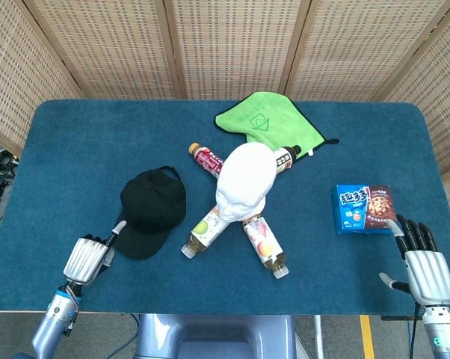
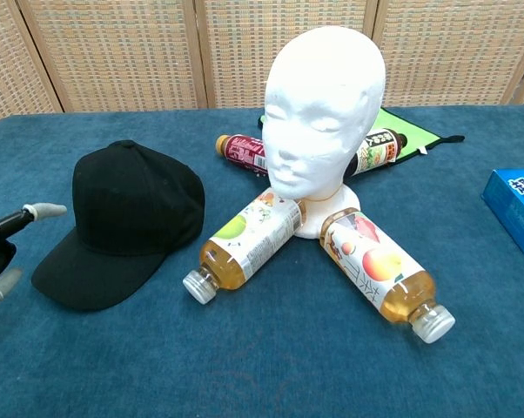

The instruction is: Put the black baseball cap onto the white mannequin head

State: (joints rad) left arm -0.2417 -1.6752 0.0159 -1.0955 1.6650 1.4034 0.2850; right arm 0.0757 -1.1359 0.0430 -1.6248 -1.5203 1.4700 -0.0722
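Observation:
The black baseball cap (image 1: pixel 150 211) (image 2: pixel 127 219) lies on the blue table, left of centre, brim toward the front. The white mannequin head (image 1: pixel 244 178) (image 2: pixel 324 104) stands upright at the table's middle, facing the front edge. My left hand (image 1: pixel 93 254) (image 2: pixel 8 244) hovers just left of the cap's brim, fingers apart, one fingertip reaching toward the brim; it holds nothing. My right hand (image 1: pixel 421 263) hovers at the front right corner, fingers spread and empty. It does not show in the chest view.
Several bottles lie around the mannequin's base: two juice bottles (image 1: pixel 206 230) (image 1: pixel 264 244) in front, two darker ones (image 1: pixel 208 159) (image 1: pixel 286 157) behind. A green cloth (image 1: pixel 266 121) lies at the back. A blue cookie box (image 1: pixel 363 209) sits at the right.

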